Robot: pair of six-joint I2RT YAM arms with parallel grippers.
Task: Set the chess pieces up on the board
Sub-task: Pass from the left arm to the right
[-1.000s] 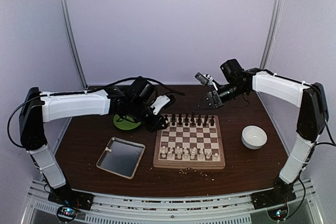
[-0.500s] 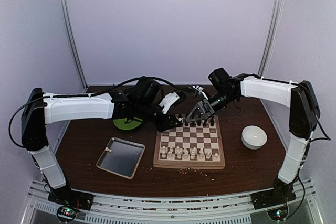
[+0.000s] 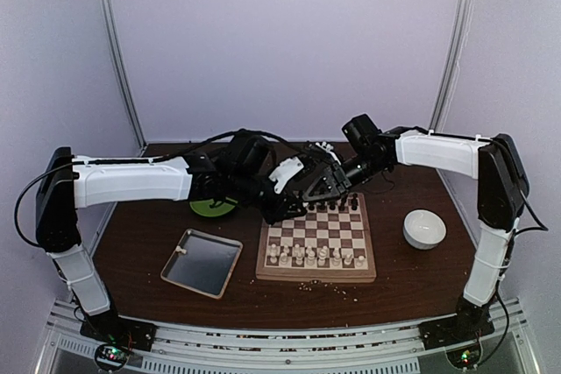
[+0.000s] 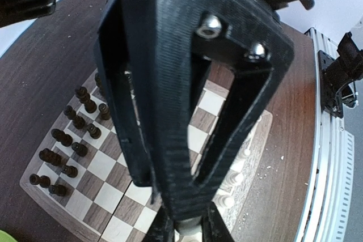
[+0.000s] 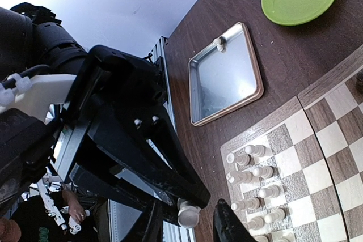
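Note:
The board (image 3: pixel 317 278) lies mid-table, with dark chess pieces (image 3: pixel 329 206) on its far rows and white ones (image 3: pixel 316 256) on its near rows. Above its far-left corner the two grippers meet tip to tip. My left gripper (image 3: pixel 302 188) is shut on a white chess piece (image 5: pixel 187 215), which also shows between its own fingertips (image 4: pixel 164 232) in the left wrist view. My right gripper (image 5: pixel 190 225) stands open, one finger on each side of that piece with a gap to both. The right gripper's black fingers (image 4: pixel 170 111) fill the left wrist view.
A silver tray (image 3: pixel 202 262) lies left of the board with a small white thing (image 5: pixel 218 43) on its rim. A green plate (image 3: pixel 209 208) sits behind the tray under the left arm. A white bowl (image 3: pixel 424 229) stands right of the board. Pale crumbs (image 3: pixel 311 285) lie at the board's near edge.
The right arm has swung left and down to the left gripper, its fingers now either side of the white piece. The left gripper has shifted right over the board's far-left corner.

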